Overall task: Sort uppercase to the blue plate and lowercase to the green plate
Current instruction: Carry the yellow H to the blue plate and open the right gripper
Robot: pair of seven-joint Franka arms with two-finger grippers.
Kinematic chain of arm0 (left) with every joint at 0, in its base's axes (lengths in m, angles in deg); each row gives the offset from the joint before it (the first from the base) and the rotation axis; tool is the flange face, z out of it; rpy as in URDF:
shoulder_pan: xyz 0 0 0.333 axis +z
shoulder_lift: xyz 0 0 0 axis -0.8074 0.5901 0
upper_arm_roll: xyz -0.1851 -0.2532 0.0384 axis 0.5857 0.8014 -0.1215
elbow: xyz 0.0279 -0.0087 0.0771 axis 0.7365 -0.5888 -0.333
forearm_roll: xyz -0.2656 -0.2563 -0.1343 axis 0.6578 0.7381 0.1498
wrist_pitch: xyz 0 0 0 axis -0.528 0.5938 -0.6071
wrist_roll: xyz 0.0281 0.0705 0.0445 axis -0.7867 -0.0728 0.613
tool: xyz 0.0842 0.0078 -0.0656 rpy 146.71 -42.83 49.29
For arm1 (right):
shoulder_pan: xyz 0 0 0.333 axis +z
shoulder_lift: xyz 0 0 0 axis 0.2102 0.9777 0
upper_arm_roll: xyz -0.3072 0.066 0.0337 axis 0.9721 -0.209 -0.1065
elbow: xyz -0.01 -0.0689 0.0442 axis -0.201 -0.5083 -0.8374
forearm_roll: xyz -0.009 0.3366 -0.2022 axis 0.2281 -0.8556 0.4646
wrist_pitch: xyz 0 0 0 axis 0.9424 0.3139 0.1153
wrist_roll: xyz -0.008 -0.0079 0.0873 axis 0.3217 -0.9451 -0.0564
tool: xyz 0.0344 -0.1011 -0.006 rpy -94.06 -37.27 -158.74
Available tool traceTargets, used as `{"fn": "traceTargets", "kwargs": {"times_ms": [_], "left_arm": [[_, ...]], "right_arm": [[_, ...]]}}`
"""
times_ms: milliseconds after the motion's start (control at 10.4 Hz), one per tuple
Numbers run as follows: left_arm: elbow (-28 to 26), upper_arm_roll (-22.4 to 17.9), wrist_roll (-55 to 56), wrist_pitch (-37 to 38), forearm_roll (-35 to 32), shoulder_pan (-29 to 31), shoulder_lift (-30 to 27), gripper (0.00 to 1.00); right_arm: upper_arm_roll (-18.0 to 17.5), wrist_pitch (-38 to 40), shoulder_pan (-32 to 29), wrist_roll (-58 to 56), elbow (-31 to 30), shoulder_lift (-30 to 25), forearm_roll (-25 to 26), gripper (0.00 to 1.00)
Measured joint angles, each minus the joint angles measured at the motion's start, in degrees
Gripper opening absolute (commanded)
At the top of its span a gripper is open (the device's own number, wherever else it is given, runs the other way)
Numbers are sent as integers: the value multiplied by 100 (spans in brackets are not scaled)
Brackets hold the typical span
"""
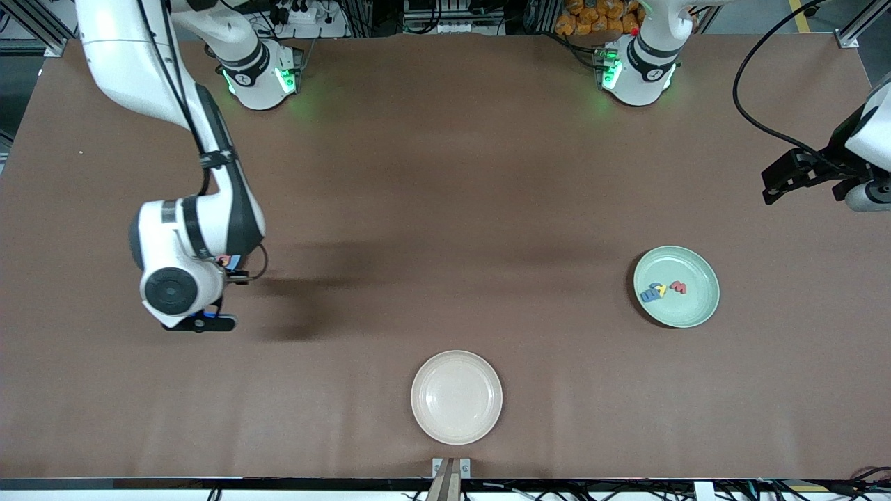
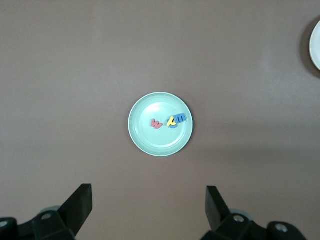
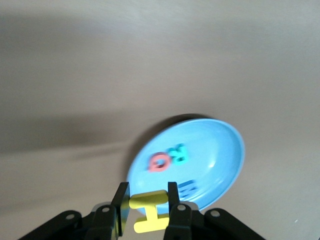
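The right end effector (image 3: 146, 205) hangs low over the right arm's end of the brown counter (image 1: 445, 174), its two fingers pinched narrow on the yellow H (image 3: 148, 212), which stands gripped between the pads. Directly beneath and just ahead of that end effector lies the blue plate (image 3: 225, 150); in the front view the arm's wrist covers almost all of it, so only a sliver of blue peeps out. Inside the plate rest the red Q (image 3: 158, 162) and the teal R (image 3: 179, 154) side by side, nearly touching, with the blue M (image 3: 187, 188) lying closest to the fingertips, hard to read against the plate's own colour. Toward the middle of the counter, well apart from both end effectors and nearest the front camera, sits a cream plate (image 1: 456, 396) with nothing in it. The green plate (image 1: 676, 286) lies toward the left arm's end, straight below the left end effector (image 2: 149, 212), which waits high above the counter with its fingers spread wide and nothing between them. In that plate lie the red w (image 2: 156, 123), the yellow curved letter (image 2: 171, 120) and a blue letter (image 2: 180, 118), the yellow and blue ones touching or overlapping; a bit more blue shows under the yellow one, though whether that is a separate letter I cannot tell.
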Motion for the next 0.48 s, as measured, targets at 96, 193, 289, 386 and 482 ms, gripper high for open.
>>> {"fn": "traceTargets", "kwargs": {"times_ms": [96, 193, 289, 386, 482], "left_arm": [[0, -1, 0, 5, 0, 3, -1, 100], [-1, -2, 0, 9, 0, 6, 0, 100], [-2, -3, 0, 13, 0, 7, 0, 100], [-2, -4, 0, 16, 0, 8, 0, 100], [-2, -4, 0, 18, 0, 9, 0, 100]], "right_arm": [[255, -571, -19, -397, -565, -186, -6, 22], [460, -1024, -51, -715, -1113, -321, -176, 22], [579, -1244, -76, -941, -1523, -397, -483, 21], [669, -1312, -76, -1090, -1810, -466, -843, 22], [709, -1311, -74, -1166, -1990, -523, -1203, 22]]}}
